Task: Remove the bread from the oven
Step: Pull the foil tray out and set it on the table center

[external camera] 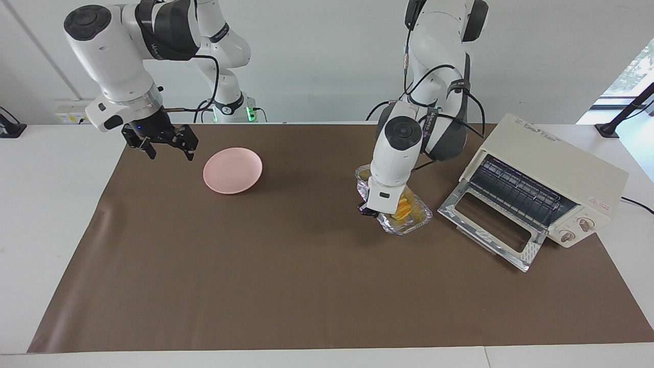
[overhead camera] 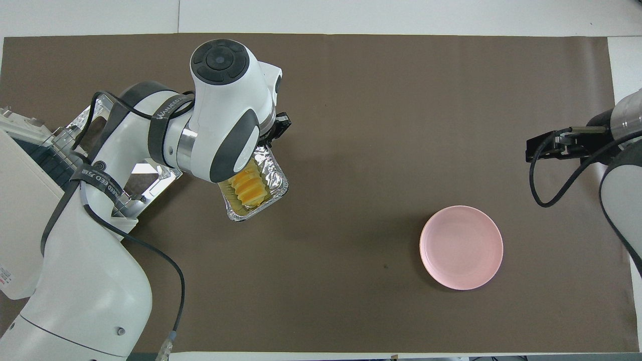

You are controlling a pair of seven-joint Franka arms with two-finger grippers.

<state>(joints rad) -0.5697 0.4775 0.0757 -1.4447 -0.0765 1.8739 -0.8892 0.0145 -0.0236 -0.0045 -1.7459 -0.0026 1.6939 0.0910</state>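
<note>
The bread is a ridged golden-orange loaf lying in a crinkled foil tray held above the brown mat, beside the oven's dropped door. The cream-white oven stands at the left arm's end of the table, its wire rack bare. My left gripper is at the tray's rim on the side toward the right arm's end and looks shut on it. From overhead the left wrist covers part of the tray and the bread. My right gripper waits open in the air beside the pink plate.
A round pink plate lies on the mat toward the right arm's end; it also shows in the overhead view. The brown mat covers most of the table. The oven's open door juts out over the mat.
</note>
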